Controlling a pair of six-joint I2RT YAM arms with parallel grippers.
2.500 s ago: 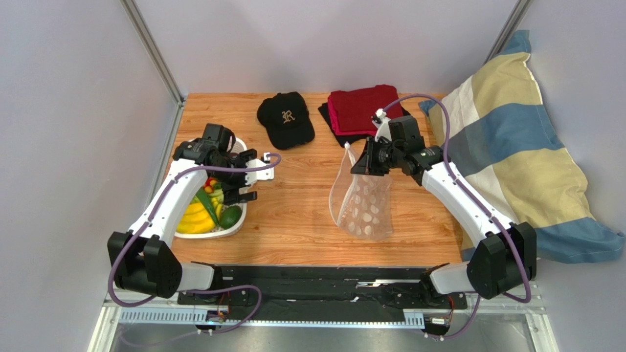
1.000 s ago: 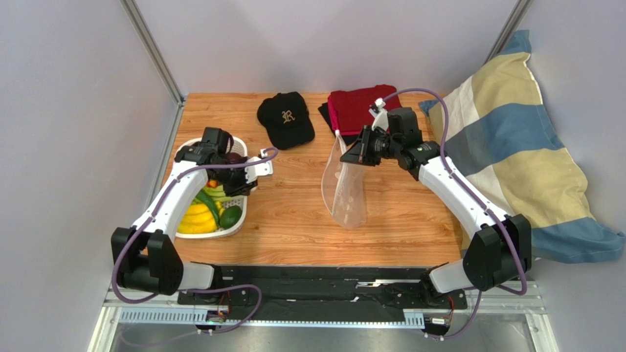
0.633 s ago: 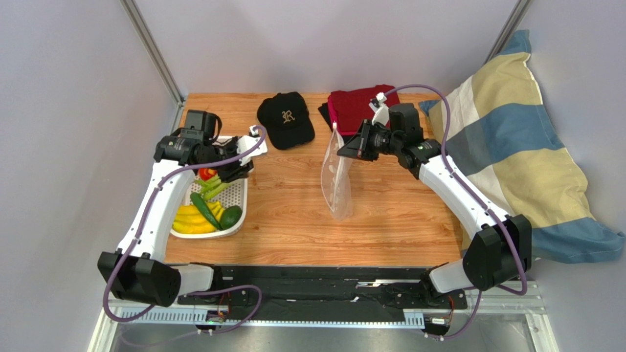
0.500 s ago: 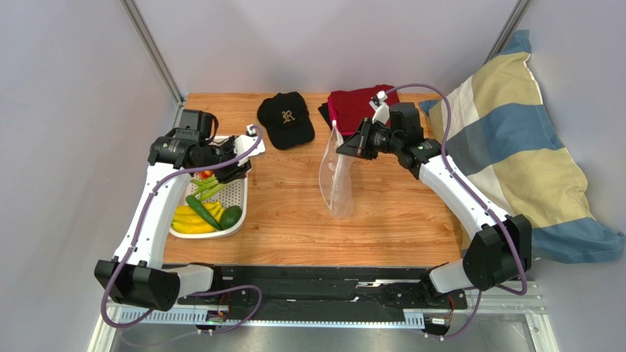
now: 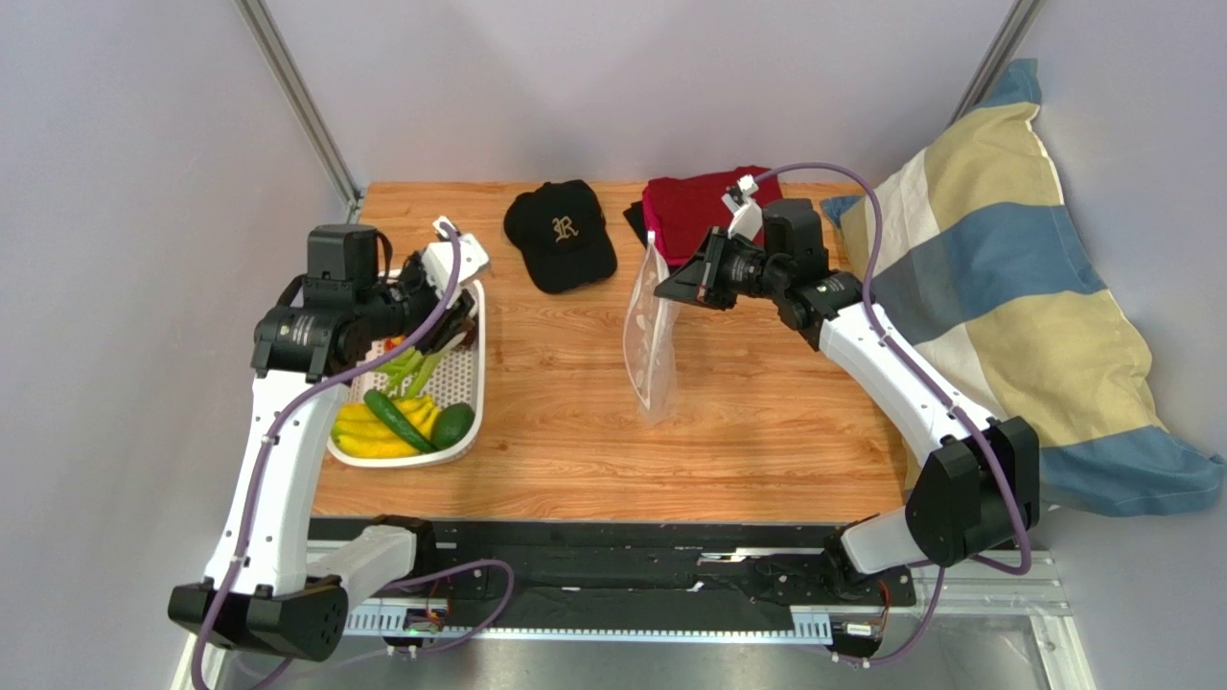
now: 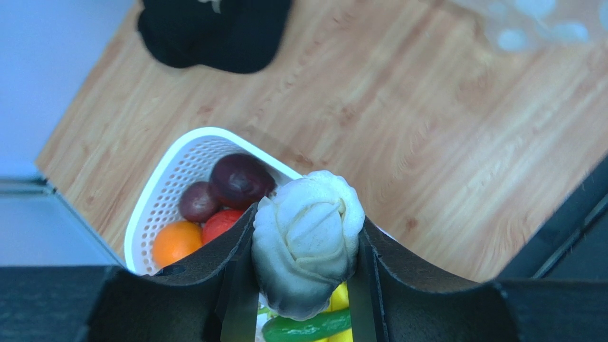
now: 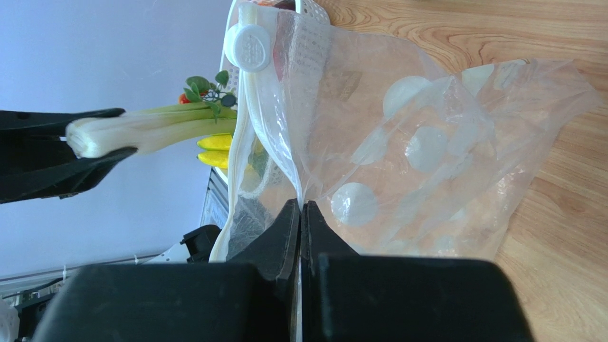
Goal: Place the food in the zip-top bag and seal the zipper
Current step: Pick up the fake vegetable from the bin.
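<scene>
My left gripper [image 6: 307, 249] is shut on the white butt end of the long pale-green-and-white stalk [image 6: 307, 242], lifted above the white basket [image 6: 164, 185]. An orange [image 6: 171, 242], a red fruit [image 6: 221, 222] and two dark purple fruits [image 6: 239, 179] lie in the basket below. The stalk [image 7: 150, 132] also shows side-on in the right wrist view, with leaves at its far end. My right gripper [image 7: 301, 206] is shut on the top edge of the zip-top bag [image 7: 428, 164], which hangs edge-on with its bottom on the table [image 5: 648, 345]. The zipper [image 7: 239, 142] carries a round white slider [image 7: 247, 44].
The basket [image 5: 468, 417] at the table's left also holds yellow and green vegetables [image 5: 378, 431]. A black cap [image 5: 560, 233] and folded red cloth [image 5: 699, 201] lie at the back. A striped pillow [image 5: 1008, 316] leans at the right edge.
My left arm has risen out of the basket with the stalk. My right gripper has raised the bag and turned it edge-on.
</scene>
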